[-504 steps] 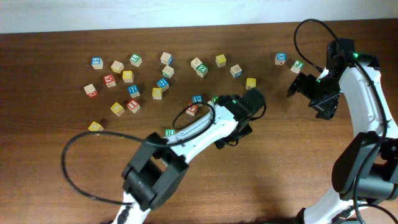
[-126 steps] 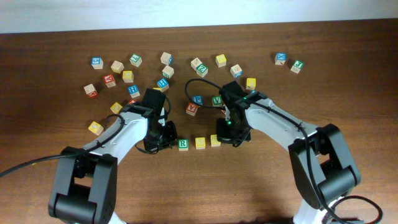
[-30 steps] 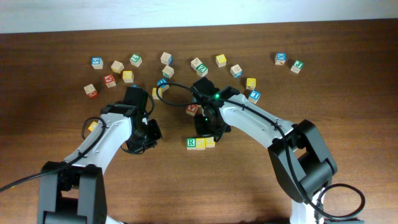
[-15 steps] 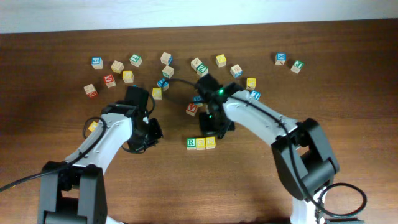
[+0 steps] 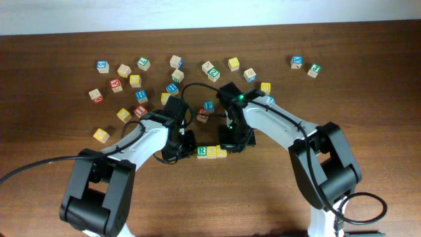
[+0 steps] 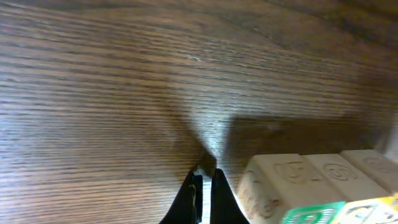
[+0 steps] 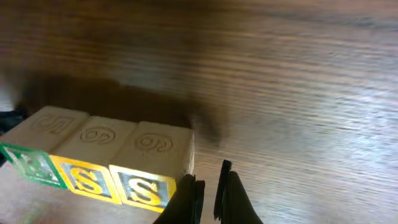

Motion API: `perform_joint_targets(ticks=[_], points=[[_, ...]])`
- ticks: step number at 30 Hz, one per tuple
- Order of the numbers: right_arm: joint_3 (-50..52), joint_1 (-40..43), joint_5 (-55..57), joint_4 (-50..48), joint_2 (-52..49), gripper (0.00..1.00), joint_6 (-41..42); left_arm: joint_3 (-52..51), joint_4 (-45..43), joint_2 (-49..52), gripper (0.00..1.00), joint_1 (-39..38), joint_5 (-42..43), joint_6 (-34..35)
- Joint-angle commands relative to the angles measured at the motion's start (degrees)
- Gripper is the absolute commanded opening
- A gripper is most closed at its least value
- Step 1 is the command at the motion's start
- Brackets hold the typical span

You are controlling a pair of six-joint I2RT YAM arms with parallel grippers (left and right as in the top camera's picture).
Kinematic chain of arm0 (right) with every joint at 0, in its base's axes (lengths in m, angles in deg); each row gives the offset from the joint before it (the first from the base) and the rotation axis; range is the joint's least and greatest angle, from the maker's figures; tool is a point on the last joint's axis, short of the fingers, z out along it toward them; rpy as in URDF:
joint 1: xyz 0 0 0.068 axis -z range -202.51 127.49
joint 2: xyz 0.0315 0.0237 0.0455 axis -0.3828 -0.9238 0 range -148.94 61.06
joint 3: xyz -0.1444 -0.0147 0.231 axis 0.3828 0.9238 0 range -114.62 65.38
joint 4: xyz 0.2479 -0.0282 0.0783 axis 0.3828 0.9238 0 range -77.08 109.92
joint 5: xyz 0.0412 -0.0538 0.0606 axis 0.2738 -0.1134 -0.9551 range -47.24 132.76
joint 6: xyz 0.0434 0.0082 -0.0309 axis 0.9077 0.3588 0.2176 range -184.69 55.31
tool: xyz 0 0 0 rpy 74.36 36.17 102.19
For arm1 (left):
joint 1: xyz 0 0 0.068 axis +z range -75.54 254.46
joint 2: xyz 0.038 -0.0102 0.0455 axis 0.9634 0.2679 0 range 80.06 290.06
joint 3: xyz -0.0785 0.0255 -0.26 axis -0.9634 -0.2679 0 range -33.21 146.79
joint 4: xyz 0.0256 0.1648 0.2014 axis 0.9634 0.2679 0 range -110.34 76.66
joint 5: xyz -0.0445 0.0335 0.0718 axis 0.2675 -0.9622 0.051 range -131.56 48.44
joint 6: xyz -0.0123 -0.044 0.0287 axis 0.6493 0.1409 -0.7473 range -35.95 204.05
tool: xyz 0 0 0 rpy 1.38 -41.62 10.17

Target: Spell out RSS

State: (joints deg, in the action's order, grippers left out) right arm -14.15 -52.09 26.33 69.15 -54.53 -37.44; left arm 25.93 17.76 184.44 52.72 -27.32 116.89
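Note:
Three letter cubes stand side by side in a row near the table's middle: a green-faced R cube [image 5: 202, 152] [image 7: 25, 165], then a yellow S cube [image 5: 212, 152] [image 7: 87, 177], then a second yellow S cube [image 5: 222, 152] [image 7: 146, 186]. My left gripper [image 5: 181, 146] [image 6: 205, 179] is shut and empty. It is low over the wood just left of the row's green end [image 6: 311, 214]. My right gripper [image 5: 235, 141] [image 7: 208, 179] is shut on nothing, right beside the last S cube at the row's right end.
Several loose letter cubes lie scattered along the back of the table, among them a red one [image 5: 203, 116] and a blue one [image 5: 208, 105] just behind the row. A yellow cube [image 5: 100, 135] sits at the left. A blue cube [image 5: 297, 62] and a green cube [image 5: 314, 69] lie far right.
My left gripper has swung right, up to the R end of the row. The right gripper has come a long way left to the row's right end. The three cubes stay in line.

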Motion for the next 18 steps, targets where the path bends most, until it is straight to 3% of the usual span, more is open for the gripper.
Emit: perform_joint_targets(ticks=[1, 11, 15, 18], points=[[0.52, -0.46, -1.38, -0.17, -0.24, 0.04, 0.72, -0.02, -0.33, 0.61, 0.00, -0.04, 3.89, 0.57], [0.48, -0.37, -0.39, 0.02, -0.22, 0.04, 0.70, 0.00, -0.35, 0.61, 0.00, -0.24, 4.13, -0.13], [-1.88, 2.25, 8.74, 6.60, 1.64, 0.04, 0.70, 0.07, 4.22, -2.19, 0.00, 3.50, -1.92, -0.31], [-5.25, 5.81, 9.86, 12.70, 7.19, 0.04, 0.20, 0.09, 8.57, -10.73, 0.00, 7.58, -3.39, -1.03]])
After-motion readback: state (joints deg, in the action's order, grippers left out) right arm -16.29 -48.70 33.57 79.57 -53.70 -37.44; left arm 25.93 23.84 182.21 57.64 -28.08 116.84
